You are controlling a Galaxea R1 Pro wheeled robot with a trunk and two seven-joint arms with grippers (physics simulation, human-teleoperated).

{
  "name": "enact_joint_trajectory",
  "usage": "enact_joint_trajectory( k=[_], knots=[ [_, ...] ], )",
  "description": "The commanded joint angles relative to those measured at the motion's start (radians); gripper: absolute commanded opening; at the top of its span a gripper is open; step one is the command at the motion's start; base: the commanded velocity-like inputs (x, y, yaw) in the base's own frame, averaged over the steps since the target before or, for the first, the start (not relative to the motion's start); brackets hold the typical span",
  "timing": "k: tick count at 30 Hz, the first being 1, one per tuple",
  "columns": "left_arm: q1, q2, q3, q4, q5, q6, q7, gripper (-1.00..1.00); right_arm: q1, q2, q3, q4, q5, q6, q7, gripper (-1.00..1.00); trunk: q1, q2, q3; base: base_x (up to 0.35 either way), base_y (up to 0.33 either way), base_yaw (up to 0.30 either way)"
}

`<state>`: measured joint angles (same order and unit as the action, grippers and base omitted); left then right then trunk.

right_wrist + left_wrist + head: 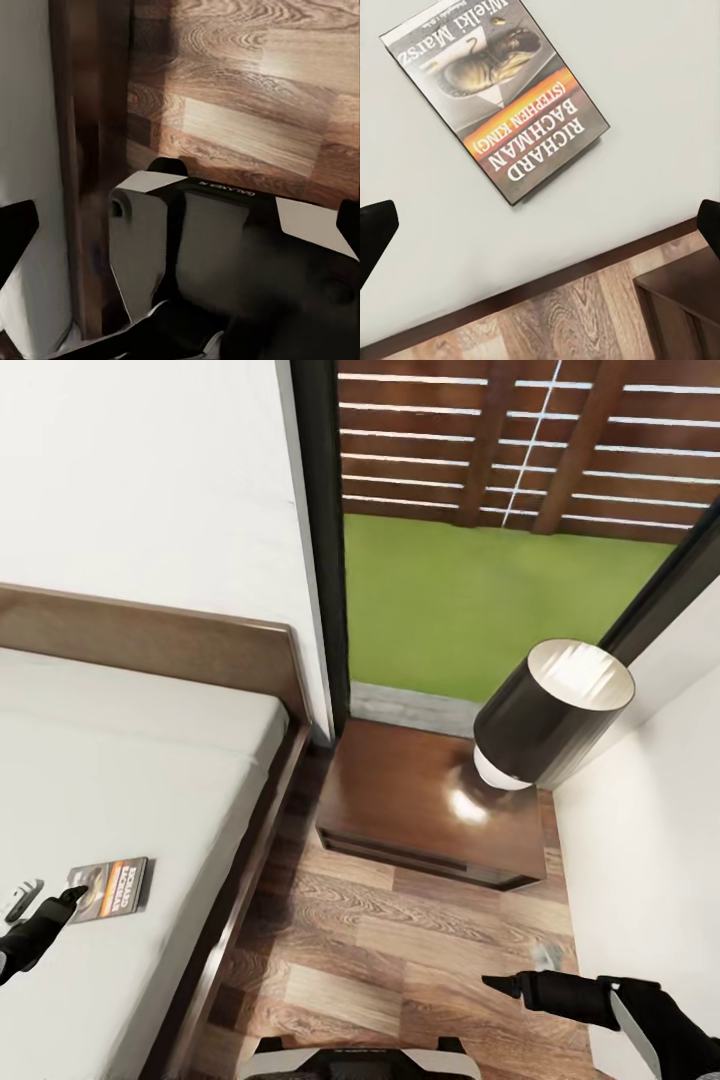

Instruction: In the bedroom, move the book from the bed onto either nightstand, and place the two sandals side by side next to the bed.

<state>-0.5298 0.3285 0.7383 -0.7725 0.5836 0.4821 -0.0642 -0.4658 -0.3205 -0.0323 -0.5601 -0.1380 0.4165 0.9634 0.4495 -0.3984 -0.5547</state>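
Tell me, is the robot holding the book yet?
No. The book lies flat on the bed; the left tool hangs open above it, not touching. Right tool holds nothing.

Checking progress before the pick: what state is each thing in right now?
book: closed, lying flat on the mattress, cover up, not gripped.
left gripper: open, over the bed beside the book, holding nothing.
right gripper: above the floor, jaw state unclear.
nightstand: front closed; glossy top carries the lamp.
lamp: upright on the nightstand.
bed: plain mattress, bearing the book.
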Motion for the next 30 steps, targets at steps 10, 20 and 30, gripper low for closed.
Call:
enact_joint_trajectory(
  k=[10, 20, 30],
  knots=[
    [-0.001, -0.001, 0.005, -0.001, 0.002, 0.007, -0.003, 1.0, 0.0, -0.002, 0.002, -0.03, -0.003, 0.033, 0.037, 1.0, 0.0, -0.002, -0.017, 0.0, 0.0, 0.0],
    [-0.001, 0.003, 0.014, -0.001, 0.006, 0.007, -0.005, 1.0, -0.001, 0.0, 0.0, -0.027, -0.003, 0.033, 0.033, 1.0, 0.0, -0.002, -0.033, 0.0, 0.0, 0.0],
    [-0.006, 0.026, 0.035, -0.051, 0.085, 0.007, -0.004, 1.0, -0.001, 0.0, -0.001, -0.03, -0.003, 0.033, 0.034, 1.0, 0.0, -0.002, -0.049, 0.0, 0.0, 0.0]
  ],
)
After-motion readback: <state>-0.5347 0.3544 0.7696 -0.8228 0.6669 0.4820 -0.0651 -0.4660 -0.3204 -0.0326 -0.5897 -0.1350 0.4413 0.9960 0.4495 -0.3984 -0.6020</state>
